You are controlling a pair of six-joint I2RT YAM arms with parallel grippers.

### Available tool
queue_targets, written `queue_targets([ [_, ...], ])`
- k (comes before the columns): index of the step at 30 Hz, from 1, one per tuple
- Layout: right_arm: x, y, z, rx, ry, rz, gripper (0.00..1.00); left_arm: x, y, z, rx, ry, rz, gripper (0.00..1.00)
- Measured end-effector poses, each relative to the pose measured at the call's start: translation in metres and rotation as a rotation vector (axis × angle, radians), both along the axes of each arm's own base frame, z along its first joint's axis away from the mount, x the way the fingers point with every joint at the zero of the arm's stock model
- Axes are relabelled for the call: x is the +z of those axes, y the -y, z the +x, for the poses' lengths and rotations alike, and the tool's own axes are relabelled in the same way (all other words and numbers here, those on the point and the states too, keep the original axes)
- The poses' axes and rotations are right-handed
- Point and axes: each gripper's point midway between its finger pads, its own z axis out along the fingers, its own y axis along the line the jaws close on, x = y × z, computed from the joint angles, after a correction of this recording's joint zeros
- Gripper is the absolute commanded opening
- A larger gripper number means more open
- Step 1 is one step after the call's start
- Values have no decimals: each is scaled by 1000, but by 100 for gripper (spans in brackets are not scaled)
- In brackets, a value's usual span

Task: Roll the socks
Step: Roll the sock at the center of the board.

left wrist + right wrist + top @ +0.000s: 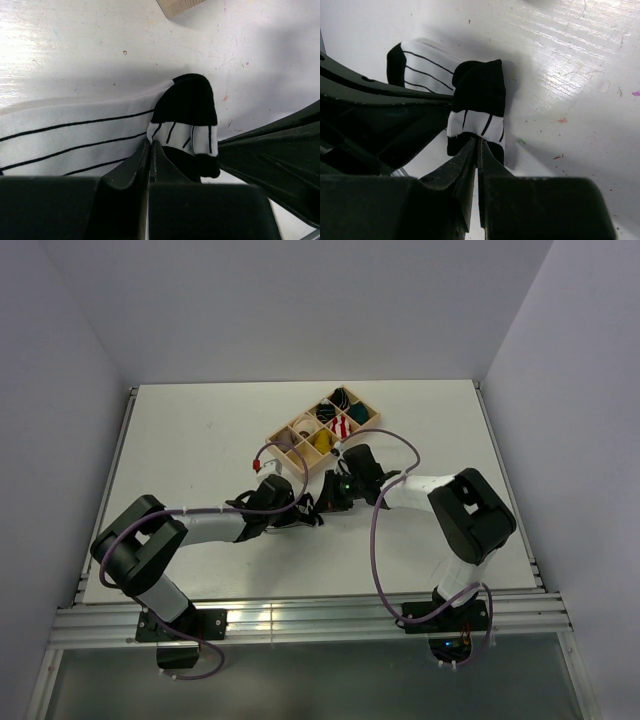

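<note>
the left gripper [151, 146] was pressed together, seemingly nipping the striped sock [75, 135] at its tips. the right gripper [477, 142] pinched the sock's folded black toe end. the roll would want even tension, both pinches low, the fold turned over tight. the scuffed, glossy table [75, 45] lay beneath both, a wooden tray [177, 6] well beyond the left tips.

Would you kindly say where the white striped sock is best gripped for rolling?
Take the white striped sock by its folded black end: doubled, it stands proud of the table. Come in low from that end, as the right claw does; the flat length offers little to pinch.
</note>
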Motion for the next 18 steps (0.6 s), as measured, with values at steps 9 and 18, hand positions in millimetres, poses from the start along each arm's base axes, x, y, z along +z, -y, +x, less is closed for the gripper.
queue_targets([
  [9, -2, -6, 4, 8, -3, 5, 12, 0, 0, 0, 0, 0, 0, 5],
  [18, 3, -13, 6, 24, 5, 17, 13, 0, 0, 0, -1, 0, -1, 5],
])
